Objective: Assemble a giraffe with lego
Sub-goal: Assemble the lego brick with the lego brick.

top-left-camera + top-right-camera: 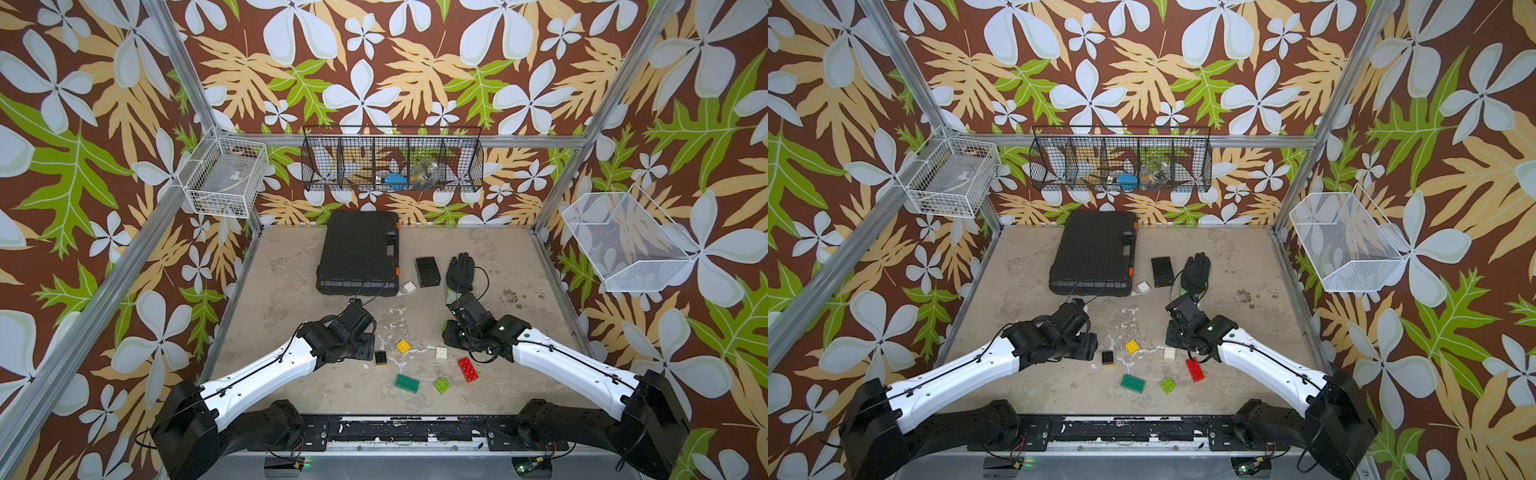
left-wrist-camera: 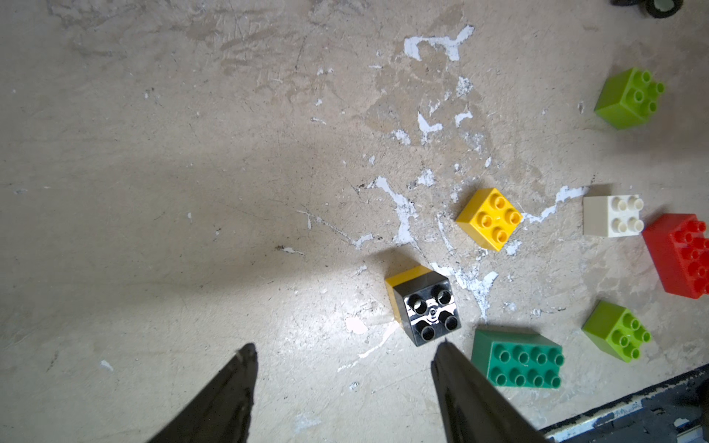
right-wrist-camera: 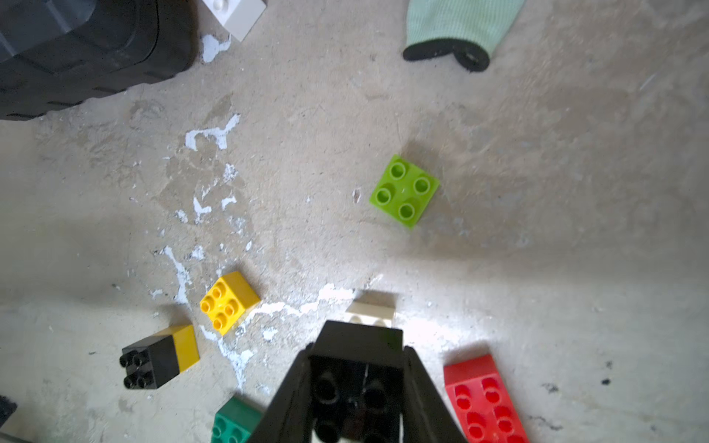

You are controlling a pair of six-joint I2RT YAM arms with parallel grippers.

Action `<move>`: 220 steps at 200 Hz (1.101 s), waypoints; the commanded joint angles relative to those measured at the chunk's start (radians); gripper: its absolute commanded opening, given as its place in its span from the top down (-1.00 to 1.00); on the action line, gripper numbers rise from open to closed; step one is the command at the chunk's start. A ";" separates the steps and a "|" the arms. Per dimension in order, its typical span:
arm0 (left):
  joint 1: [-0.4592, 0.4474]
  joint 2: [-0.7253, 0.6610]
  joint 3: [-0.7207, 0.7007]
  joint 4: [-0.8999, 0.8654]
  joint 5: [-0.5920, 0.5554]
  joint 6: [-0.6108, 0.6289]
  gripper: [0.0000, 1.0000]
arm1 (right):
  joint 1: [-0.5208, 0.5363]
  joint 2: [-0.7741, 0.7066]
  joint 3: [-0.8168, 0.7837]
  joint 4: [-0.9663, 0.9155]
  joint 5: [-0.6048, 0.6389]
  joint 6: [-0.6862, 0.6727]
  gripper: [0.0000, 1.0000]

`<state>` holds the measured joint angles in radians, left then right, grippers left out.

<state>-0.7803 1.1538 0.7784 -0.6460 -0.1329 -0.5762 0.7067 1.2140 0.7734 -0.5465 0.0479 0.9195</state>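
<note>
My right gripper [image 3: 358,349] is shut on a black lego brick [image 3: 356,379], studs facing the wrist camera. It hangs right by a white brick [image 3: 374,307], and I cannot tell whether they touch. My left gripper [image 2: 347,345] is open over bare floor, one fingertip beside a black-on-yellow stack [image 2: 422,307]. Loose on the floor in a top view lie a yellow brick [image 1: 403,345], a dark green one [image 1: 407,382], a lime one [image 1: 442,385] and a red one [image 1: 468,369]. Another lime brick [image 3: 404,190] sits farther out. No joined giraffe is in view.
At the back stands a black case [image 1: 359,251], with a white brick [image 1: 409,287], a small black box [image 1: 428,271] and a black glove [image 1: 460,270] beside it. Wire baskets hang on the walls. The frame's rail [image 1: 415,430] runs along the near edge.
</note>
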 commanded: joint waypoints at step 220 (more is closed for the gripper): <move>0.002 -0.021 -0.001 0.017 -0.001 0.010 -0.51 | 0.108 0.223 0.058 -0.033 0.099 0.107 0.36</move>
<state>-0.7803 1.1343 0.7784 -0.6384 -0.1310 -0.5743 0.8158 1.4288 0.8227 -0.5770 0.1097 1.0359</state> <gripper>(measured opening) 0.756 0.349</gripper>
